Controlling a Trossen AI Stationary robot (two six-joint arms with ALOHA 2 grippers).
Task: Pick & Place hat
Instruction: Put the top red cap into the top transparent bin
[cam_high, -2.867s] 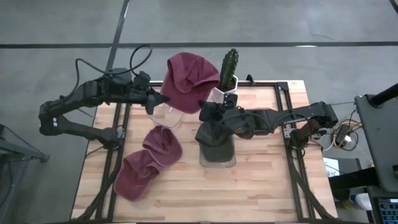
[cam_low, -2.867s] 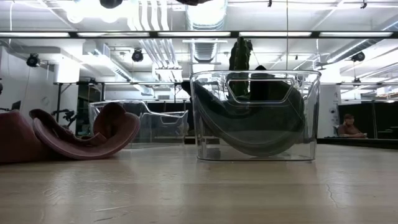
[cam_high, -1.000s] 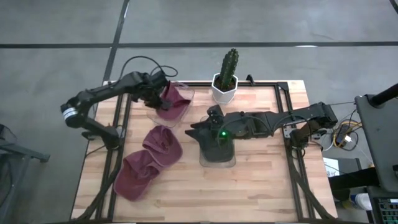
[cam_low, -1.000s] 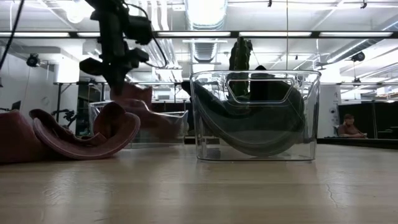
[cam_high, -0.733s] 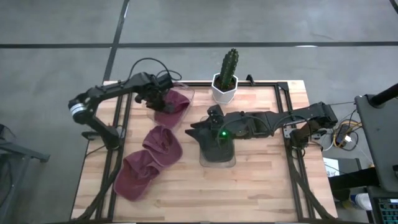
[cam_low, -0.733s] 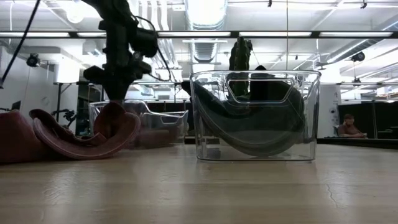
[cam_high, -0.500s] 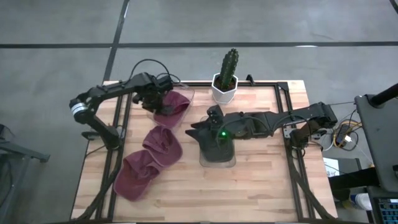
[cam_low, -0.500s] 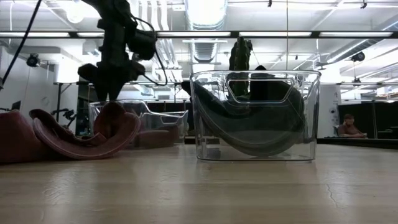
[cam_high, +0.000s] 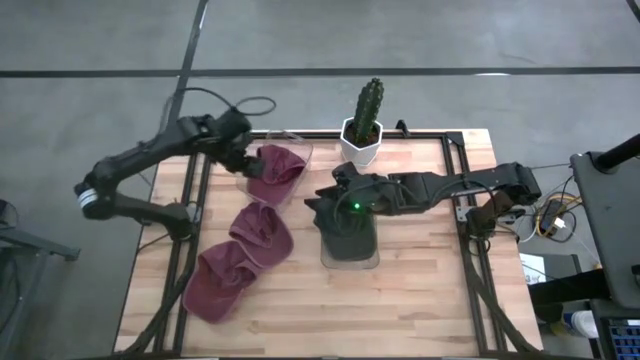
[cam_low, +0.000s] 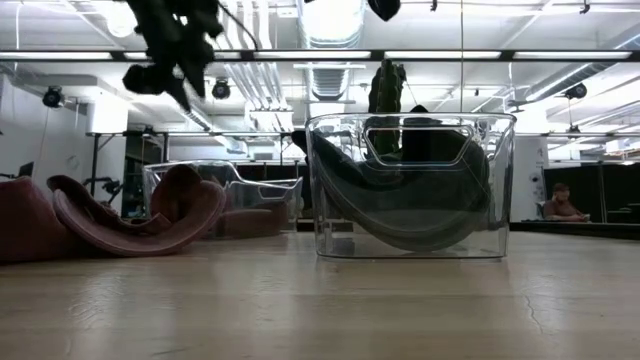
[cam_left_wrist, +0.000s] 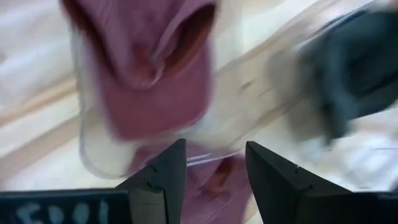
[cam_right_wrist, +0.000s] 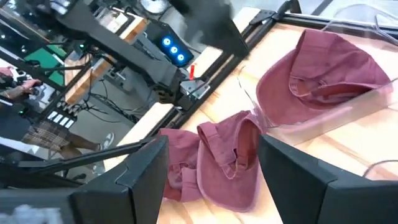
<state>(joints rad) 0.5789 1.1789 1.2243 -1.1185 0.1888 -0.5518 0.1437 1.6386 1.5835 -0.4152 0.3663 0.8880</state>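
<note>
A maroon hat (cam_high: 275, 168) (cam_left_wrist: 155, 68) lies crumpled inside the clear bin (cam_high: 301, 150) at the table's far left. My left gripper (cam_high: 245, 160) (cam_left_wrist: 214, 168) hangs open above that bin's left side, with nothing between its fingers; the low view shows it high up (cam_low: 165, 62). Two more maroon hats (cam_high: 262, 230) (cam_high: 222, 280) lie on the wood in front of the bin. My right gripper (cam_high: 318, 207) (cam_right_wrist: 214, 174) stands open over a second clear bin (cam_low: 410, 180), which holds a dark hat (cam_high: 348, 238).
A potted cactus (cam_high: 367, 125) stands at the far edge behind the bin with the dark hat. The right arm stretches across the table from its right side. Bare wood lies along the near edge and at the near right. A person sits far off in the room (cam_low: 562, 203).
My left gripper has opened and let go of the maroon hat, then risen out of the clear bin and drawn back toward the table's left edge. The hat has dropped and settled inside the bin.
</note>
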